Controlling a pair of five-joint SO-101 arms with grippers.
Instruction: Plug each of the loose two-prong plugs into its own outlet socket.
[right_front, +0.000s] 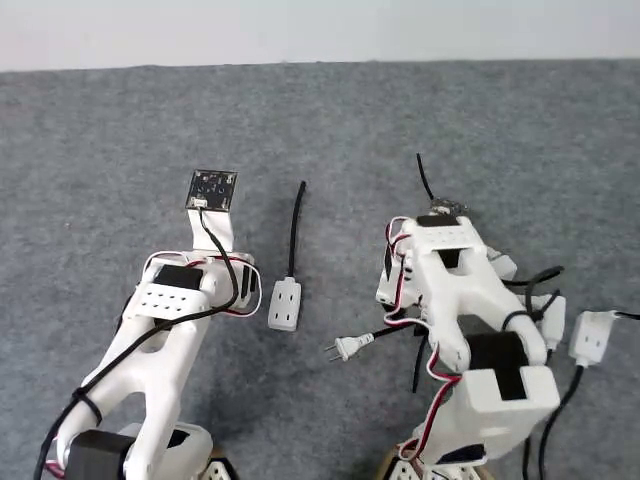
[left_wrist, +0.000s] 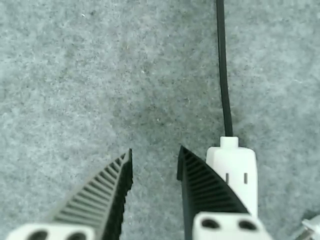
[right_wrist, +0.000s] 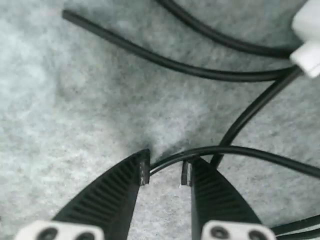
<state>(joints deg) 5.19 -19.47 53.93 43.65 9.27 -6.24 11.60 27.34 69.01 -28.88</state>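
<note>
A white outlet socket (right_front: 285, 305) lies mid-table, its black cord running away from the arms. My left gripper (left_wrist: 155, 160) stands open on the carpet just beside this socket (left_wrist: 232, 170), with nothing between its fingers. A loose white two-prong plug (right_front: 345, 348) lies in front of the right arm (right_front: 450, 290), and its black cord runs under that arm. My right gripper (right_wrist: 165, 172) is open low over the carpet, with a thin black cord (right_wrist: 230, 150) passing between its fingertips. A second white socket (right_front: 590, 335) lies at the far right.
Several black cords (right_wrist: 200, 67) cross the carpet around the right gripper, and a white piece (right_wrist: 307, 45) sits beyond them. More white pieces (right_front: 548, 312) lie partly hidden beside the right arm. Grey carpet (right_front: 330, 110) stretches toward the far wall.
</note>
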